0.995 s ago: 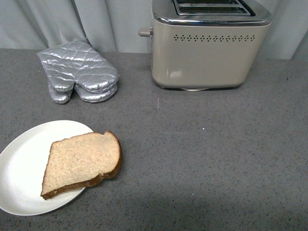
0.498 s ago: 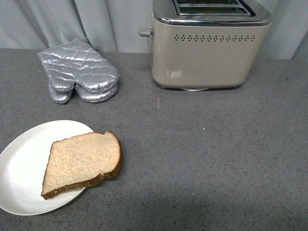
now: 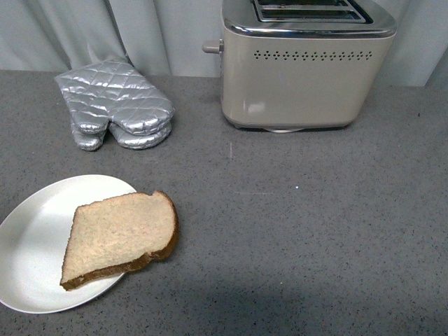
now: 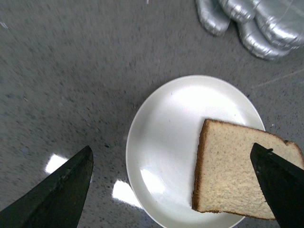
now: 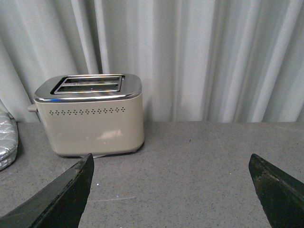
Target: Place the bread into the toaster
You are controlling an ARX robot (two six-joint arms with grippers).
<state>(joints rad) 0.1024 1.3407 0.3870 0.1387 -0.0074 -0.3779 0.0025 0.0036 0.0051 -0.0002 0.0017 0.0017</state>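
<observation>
While the left gripper [image 4: 171, 149] is low beside the plate [image 4: 166, 137], its fingers [image 4: 61, 194] stand wide apart and hold nothing. In the left wrist view one finger overlaps the crust end of the bread [image 4: 240, 173], but I cannot make out any contact. The right gripper [image 5: 171, 156] is likewise spread wide and empty. It looks across the bare worktop [image 5: 199, 156] at the toaster [image 5: 90, 123], well short of it.

The bread lies flat at the near left. It is mostly on the plate, with its rounded crust end overhanging the plate's right rim onto the worktop. The silver oven mitts [image 3: 115, 105] sit further back on the left, apart from the plate. The toaster stands at the far side, right of centre, in front of the pale curtain [image 5: 213, 57], and both slots [image 5: 88, 84] look empty.

Over the last second the front view shows no change. The bread, plate, mitts and toaster all sit exactly where they did, and neither arm appears in it. By my reading the pick has not started, so the whole task is still ahead. The left gripper seems best placed to move in and close across the slice, which is soft and may fold or tear if pinched hard.
</observation>
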